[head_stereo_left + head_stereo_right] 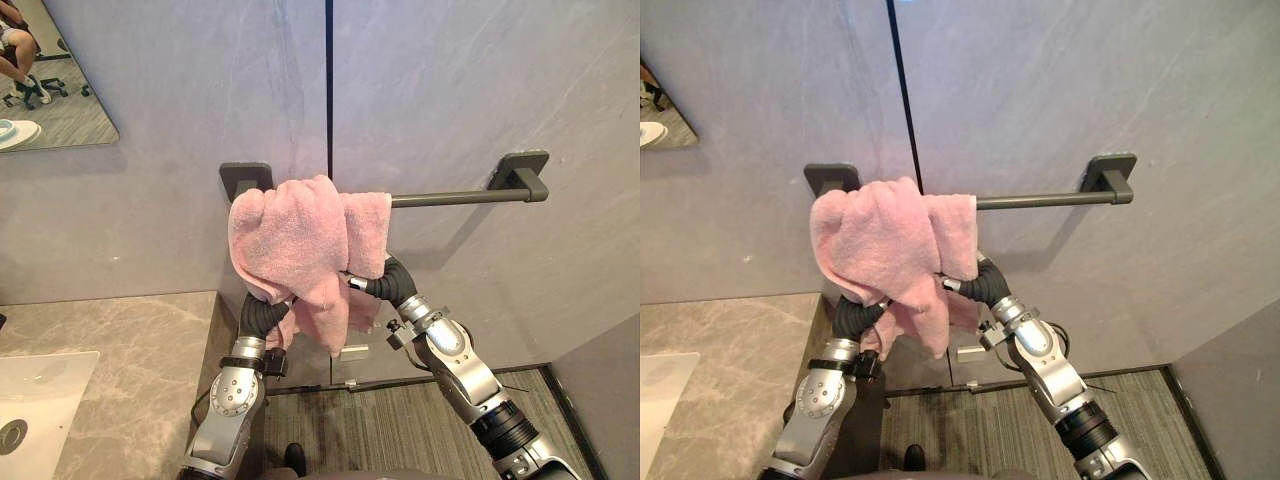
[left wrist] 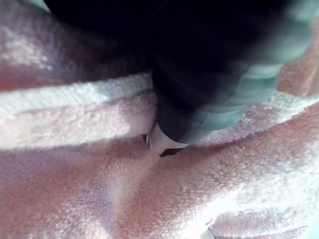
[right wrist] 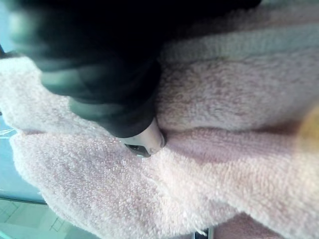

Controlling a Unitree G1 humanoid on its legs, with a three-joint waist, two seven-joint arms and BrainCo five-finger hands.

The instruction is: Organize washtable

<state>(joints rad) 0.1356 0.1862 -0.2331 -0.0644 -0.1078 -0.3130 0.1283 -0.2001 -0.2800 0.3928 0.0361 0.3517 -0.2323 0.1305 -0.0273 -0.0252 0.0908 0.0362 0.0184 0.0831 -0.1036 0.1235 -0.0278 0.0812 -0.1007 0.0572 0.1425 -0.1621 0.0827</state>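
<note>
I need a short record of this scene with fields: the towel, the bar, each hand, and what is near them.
towel: pink towel, bunched over the left end of the bar, not spread out
bar: dark bar on the grey wall, its right part bare
left hand: left hand reaches up into the towel from below
right hand: right hand is tucked into the towel's lower right side
nearby: marble counter with a white sink at the left; mirror above it
</note>
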